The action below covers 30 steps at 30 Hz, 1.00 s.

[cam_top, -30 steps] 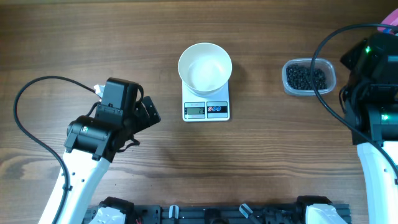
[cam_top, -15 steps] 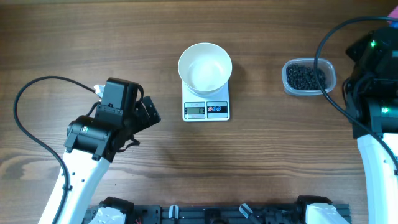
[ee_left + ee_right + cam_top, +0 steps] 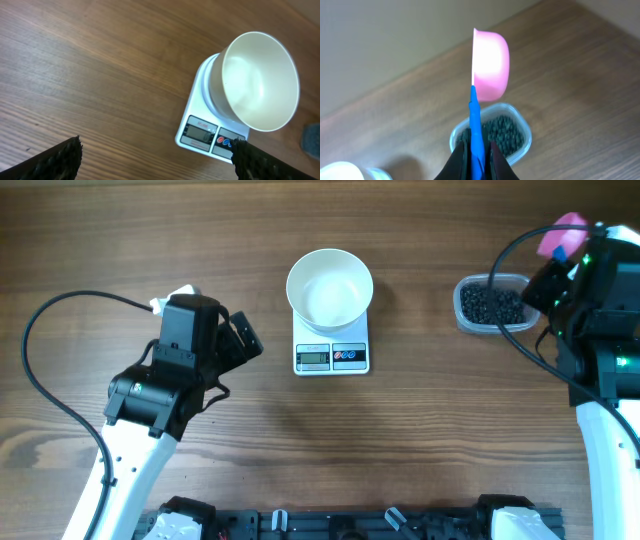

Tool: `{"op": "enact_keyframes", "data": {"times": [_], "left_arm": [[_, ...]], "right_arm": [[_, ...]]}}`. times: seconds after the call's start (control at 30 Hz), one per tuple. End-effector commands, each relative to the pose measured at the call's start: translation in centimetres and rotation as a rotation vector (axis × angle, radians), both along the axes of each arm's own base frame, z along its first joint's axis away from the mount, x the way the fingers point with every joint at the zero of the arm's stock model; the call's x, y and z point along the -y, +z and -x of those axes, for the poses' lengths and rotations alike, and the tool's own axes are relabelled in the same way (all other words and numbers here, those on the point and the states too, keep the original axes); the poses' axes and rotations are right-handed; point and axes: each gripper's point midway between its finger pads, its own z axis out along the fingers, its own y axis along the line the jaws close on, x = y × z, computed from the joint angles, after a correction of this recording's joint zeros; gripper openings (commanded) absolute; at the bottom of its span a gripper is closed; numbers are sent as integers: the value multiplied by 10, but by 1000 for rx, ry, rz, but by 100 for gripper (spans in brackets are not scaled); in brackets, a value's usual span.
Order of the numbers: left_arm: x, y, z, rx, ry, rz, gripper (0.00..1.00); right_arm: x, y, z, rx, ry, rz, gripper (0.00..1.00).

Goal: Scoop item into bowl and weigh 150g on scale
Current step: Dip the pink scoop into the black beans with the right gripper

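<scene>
Bare tabletop (image 3: 420,430) separates the scale (image 3: 331,356), carrying the bowl (image 3: 330,288), from the tub (image 3: 497,280) of beads (image 3: 490,305) near the right edge. The right gripper (image 3: 476,157) pinches the scoop (image 3: 490,62) by its handle, long axis pointing up-frame. The left gripper (image 3: 238,342) gapes wide.

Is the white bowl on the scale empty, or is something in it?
Empty. The bowl shows only bare white inside; the black beads sit in the clear tub.
</scene>
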Motion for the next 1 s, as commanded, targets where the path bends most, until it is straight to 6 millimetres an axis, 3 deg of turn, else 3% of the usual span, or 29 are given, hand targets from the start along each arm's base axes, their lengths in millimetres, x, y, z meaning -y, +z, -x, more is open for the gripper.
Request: {"op": "enact_keyframes", "data": {"times": [0.0, 0.13, 0.27, 0.37, 0.4, 0.47, 0.53, 0.57, 0.7, 0.83, 0.97], "left_arm": [[3, 2, -6, 17, -2, 27, 100], [6, 6, -10, 41, -4, 37, 100], [20, 7, -8, 30, -57, 102, 100], [26, 6, -6, 22, -92, 120, 100], [32, 7, -5, 23, -155, 114, 100], [77, 16, 13, 60, -558, 162, 100], [99, 25, 26, 94, -736, 231, 100], [98, 25, 25, 98, -740, 217, 100], [61, 18, -3, 133, -578, -6, 100], [51, 16, -7, 126, -538, -57, 100], [37, 12, -11, 113, -484, -124, 100]], "right_arm": [[-20, -1, 5, -37, 148, 1, 4], [-38, -12, 12, -82, 227, -68, 5], [-40, -22, 21, -136, 234, -85, 4], [-40, -21, 17, -134, 273, -36, 4], [-40, -21, 15, -139, 305, 4, 4], [-40, -20, 14, -145, 372, 88, 4], [-39, -13, 8, -115, 384, 119, 4], [-37, -11, 6, -104, 379, 128, 4], [-35, -14, 7, -123, 380, 152, 4], [-35, -23, 15, -181, 426, 193, 4], [-11, -33, 12, -262, 380, 322, 4]]}}
